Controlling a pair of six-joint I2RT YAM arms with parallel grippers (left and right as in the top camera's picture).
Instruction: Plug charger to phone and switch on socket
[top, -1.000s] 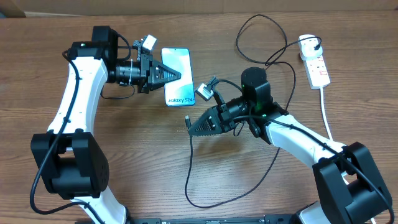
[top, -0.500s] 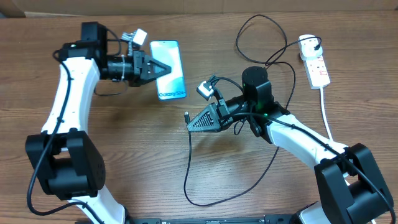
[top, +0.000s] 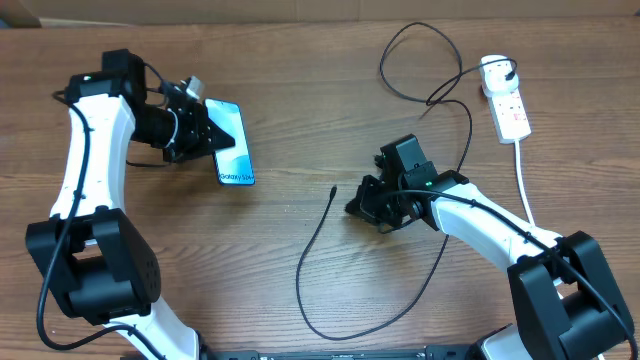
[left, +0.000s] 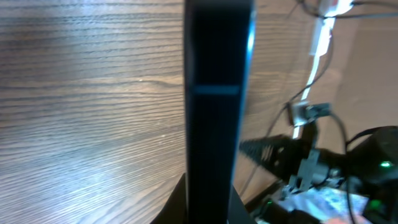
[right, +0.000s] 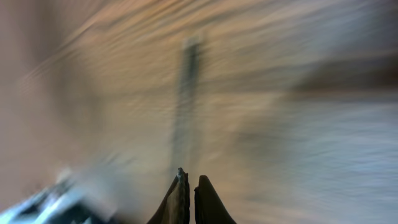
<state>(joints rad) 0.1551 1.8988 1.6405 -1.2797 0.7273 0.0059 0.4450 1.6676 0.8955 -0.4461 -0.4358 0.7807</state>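
Nearest to the robot, the charger (top: 299, 285) makes a wide slack loop on the table (top: 300, 90). This slack is useful, I think, because the thin cable can be lifted without pulling on its far end. From the loop the cable rises to the connector tip (top: 332, 190), which lies free on the wood.

Just beside the tip is the right gripper (top: 358, 207), low over the table. Its jaws are closed together, as its own wrist camera also shows (right: 188, 180). That picture is very blurred, with only a dark streak ahead of the fingers. From above, the cable seems to be beside the jaws and not inside them, so I judge that the connector must first be picked up.

Further away on the left, the left gripper (top: 205, 135) is closed on the phone (top: 232, 150) and holds it above the table, tilted. Its wrist view shows the phone edge-on (left: 214, 93). The grip is on the upper part, so the end with the "Galaxy" text is uncovered and faces the near side. Probably this offers the port to the other arm.

Farthest, at the right, lies the socket (top: 508, 105) with its thick white cord (top: 522, 180). The charger's plug head seems to sit in it. Whether it is switched on, I cannot tell.
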